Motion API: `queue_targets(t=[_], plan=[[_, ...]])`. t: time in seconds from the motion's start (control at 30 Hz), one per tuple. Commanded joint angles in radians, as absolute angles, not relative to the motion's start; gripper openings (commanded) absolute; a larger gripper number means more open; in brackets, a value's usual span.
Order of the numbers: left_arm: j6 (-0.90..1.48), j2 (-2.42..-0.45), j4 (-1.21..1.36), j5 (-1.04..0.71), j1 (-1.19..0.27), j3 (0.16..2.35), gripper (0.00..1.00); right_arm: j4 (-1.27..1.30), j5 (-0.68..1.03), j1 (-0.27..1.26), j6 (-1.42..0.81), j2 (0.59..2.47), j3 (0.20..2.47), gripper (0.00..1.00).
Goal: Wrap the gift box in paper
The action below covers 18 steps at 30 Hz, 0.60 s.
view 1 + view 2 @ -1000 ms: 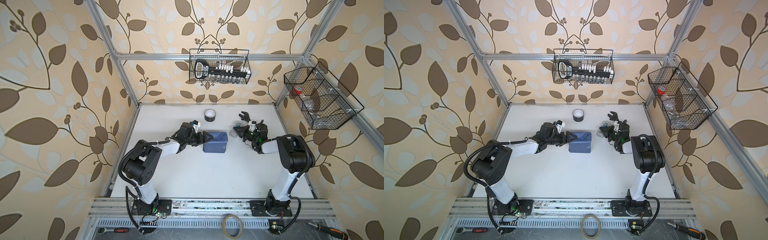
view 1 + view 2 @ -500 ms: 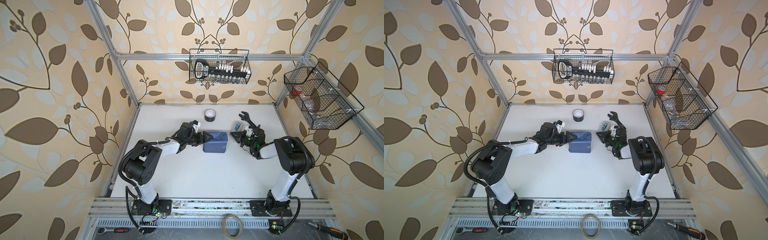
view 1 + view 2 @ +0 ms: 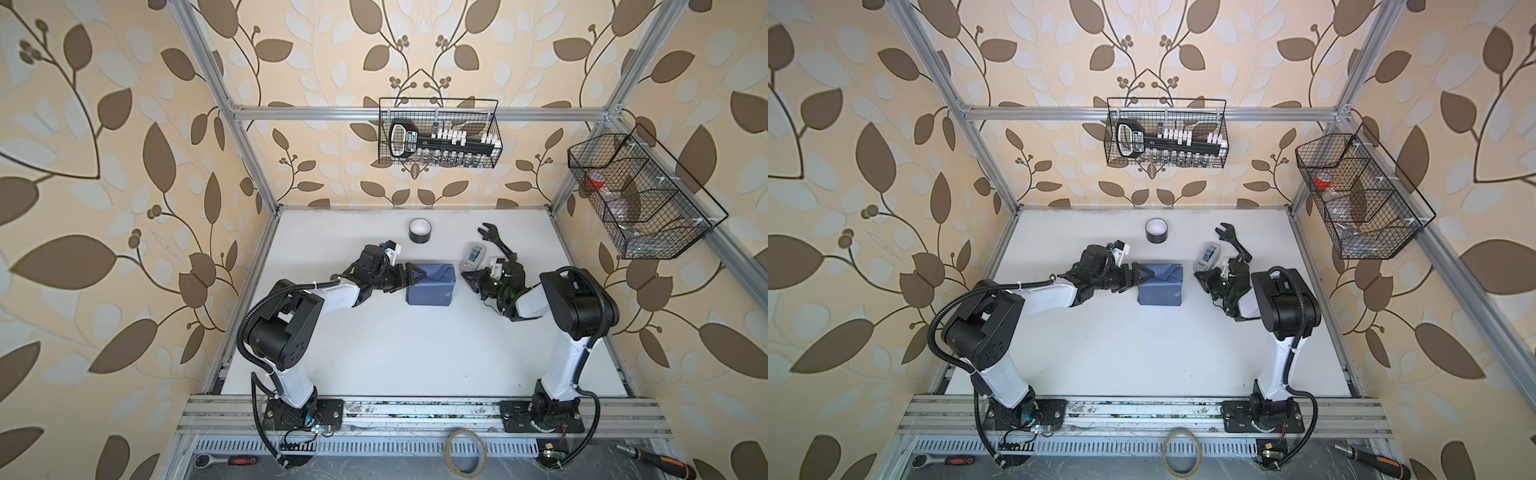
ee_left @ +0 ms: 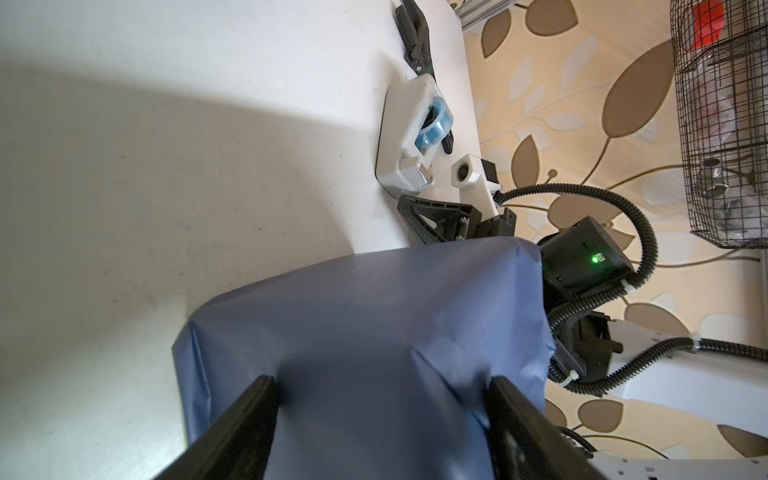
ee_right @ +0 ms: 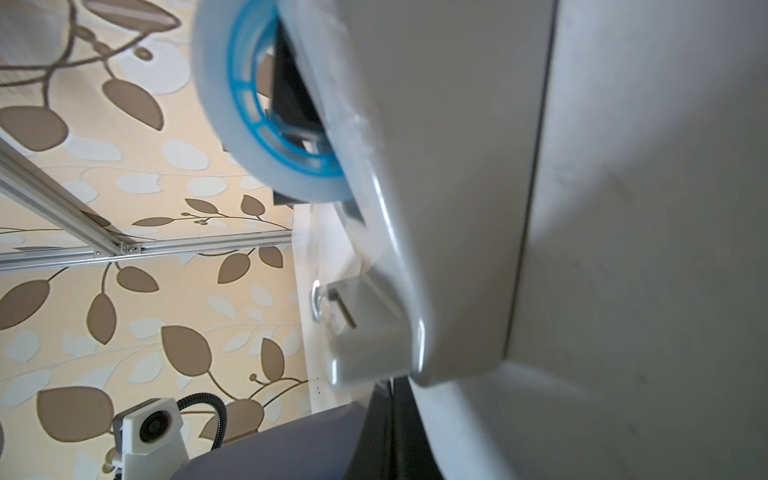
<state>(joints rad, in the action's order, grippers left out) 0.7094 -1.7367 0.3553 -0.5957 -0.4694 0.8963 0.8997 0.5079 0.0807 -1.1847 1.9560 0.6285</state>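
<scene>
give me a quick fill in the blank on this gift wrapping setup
1. The wrapped box is covered in paper coloured ___.
2. The left gripper has the wrapped ___ between its jaws.
3. The right gripper, beside the tape dispenser, is ___.
4. The roll of tape at the back of the table is ___.
Missing words: blue; box; shut; black.

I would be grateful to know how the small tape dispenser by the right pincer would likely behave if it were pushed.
The tape dispenser looks like a small plastic case, so it is probably light. Sitting low on the smooth white table, it would likely slide rather than tip. Its rigid-looking body should not flex.
</scene>
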Motion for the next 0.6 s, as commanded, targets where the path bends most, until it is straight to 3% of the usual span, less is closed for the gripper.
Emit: queue_targets(t=[0.0,0.37,0.57], plan=[[0.672,-1.797,0.202,-0.560,-0.469,0.874,0.79,0.798,0.481,0.074,-1.140,1.971,0.596,0.00],[0.670,-1.801,0.202,-0.560,-0.469,0.876,0.79,0.734,0.493,0.058,-1.079,1.927,0.589,0.00],[0.668,-1.804,0.199,-0.560,-0.470,0.879,0.79,0.597,0.508,0.041,-0.985,1.689,0.542,0.00]])
